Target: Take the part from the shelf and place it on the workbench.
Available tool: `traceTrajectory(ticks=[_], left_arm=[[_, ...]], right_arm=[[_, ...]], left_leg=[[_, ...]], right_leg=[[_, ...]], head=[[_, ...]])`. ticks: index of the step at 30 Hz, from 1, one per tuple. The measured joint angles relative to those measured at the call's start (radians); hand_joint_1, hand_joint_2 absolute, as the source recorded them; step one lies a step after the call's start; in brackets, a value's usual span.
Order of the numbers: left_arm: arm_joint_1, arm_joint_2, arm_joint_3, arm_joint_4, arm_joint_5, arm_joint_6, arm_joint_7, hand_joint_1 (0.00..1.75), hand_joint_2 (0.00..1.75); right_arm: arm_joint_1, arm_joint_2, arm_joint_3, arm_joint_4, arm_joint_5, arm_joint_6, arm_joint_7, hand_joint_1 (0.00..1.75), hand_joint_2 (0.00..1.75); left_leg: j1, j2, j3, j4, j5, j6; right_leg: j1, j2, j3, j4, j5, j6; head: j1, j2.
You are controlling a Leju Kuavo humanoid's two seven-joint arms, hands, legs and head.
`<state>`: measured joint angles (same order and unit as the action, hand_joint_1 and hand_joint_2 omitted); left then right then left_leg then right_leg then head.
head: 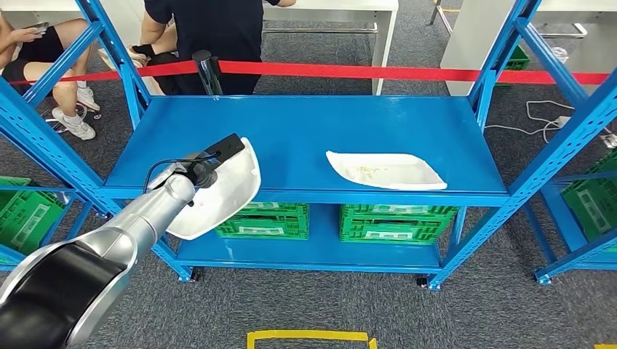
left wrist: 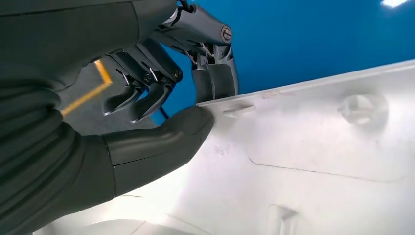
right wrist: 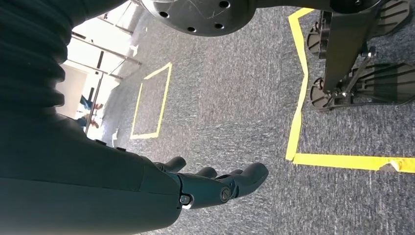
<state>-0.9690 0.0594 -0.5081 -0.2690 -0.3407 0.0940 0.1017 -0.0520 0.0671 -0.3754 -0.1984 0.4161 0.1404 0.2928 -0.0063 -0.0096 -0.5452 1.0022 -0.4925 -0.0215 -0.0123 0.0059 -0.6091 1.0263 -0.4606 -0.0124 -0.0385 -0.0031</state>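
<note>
My left hand [head: 198, 169] grips a white moulded plastic part [head: 222, 190] by its edge at the front left corner of the blue shelf [head: 305, 123]. The part hangs tilted, mostly past the shelf's front lip. In the left wrist view the thumb [left wrist: 161, 139] presses on the part's [left wrist: 313, 161] inner face while the fingers [left wrist: 215, 78] hook over its rim. A second white part [head: 385, 171] lies flat on the shelf to the right. My right hand [right wrist: 215, 186] hangs over the grey carpet with its fingers apart and nothing in it.
Green crates [head: 393, 222] sit on the lower shelf level, and more stand on the neighbouring racks [head: 22, 214]. A red barrier tape [head: 364, 73] runs behind the shelf, with people [head: 211, 29] beyond it. Yellow tape [head: 309, 338] marks the carpet near me.
</note>
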Motion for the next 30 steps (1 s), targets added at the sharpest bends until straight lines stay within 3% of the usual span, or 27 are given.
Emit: traceTrajectory(ticks=[5,9,15,21,30], left_arm=[[0.003,-0.001,0.024,-0.008,0.035,0.011,-0.045,1.75,1.75],[-0.005,-0.004,0.067,-0.034,0.111,0.000,-0.134,1.75,1.75],[-0.033,-0.007,0.168,-0.156,0.302,-0.148,-0.253,1.75,1.75],[-0.050,0.026,0.200,-0.359,0.494,-0.317,-0.191,1.75,1.75],[-0.082,0.077,0.192,-0.525,0.664,-0.429,-0.104,1.75,1.75]], right_arm=[[0.000,0.000,0.000,0.000,0.000,0.000,0.000,0.00,1.75],[0.001,0.000,0.000,0.000,0.002,0.000,0.000,0.00,1.75],[0.003,-0.001,-0.001,0.000,-0.001,0.000,0.000,0.00,1.75],[0.011,-0.004,-0.003,0.000,-0.007,0.000,0.000,0.00,1.75],[0.014,-0.004,-0.027,0.000,-0.041,0.000,0.000,0.00,1.75]], left_leg=[[0.000,0.000,0.000,0.000,0.000,0.000],[0.000,0.000,0.000,0.000,0.000,0.000],[0.000,0.000,0.000,0.000,0.000,0.000],[0.000,0.000,0.000,0.000,0.000,0.001],[0.000,0.000,0.000,0.000,0.000,0.001]], right_leg=[[0.000,0.000,0.000,0.000,0.000,0.000],[0.000,0.000,0.000,0.000,0.000,0.000],[0.000,0.000,0.000,0.000,0.000,0.000],[0.000,0.001,0.000,0.000,0.000,0.000],[0.000,0.000,0.000,0.000,0.000,0.001]], head=[[0.000,0.000],[0.000,0.000],[0.000,0.000],[0.000,0.000],[0.000,0.000]])
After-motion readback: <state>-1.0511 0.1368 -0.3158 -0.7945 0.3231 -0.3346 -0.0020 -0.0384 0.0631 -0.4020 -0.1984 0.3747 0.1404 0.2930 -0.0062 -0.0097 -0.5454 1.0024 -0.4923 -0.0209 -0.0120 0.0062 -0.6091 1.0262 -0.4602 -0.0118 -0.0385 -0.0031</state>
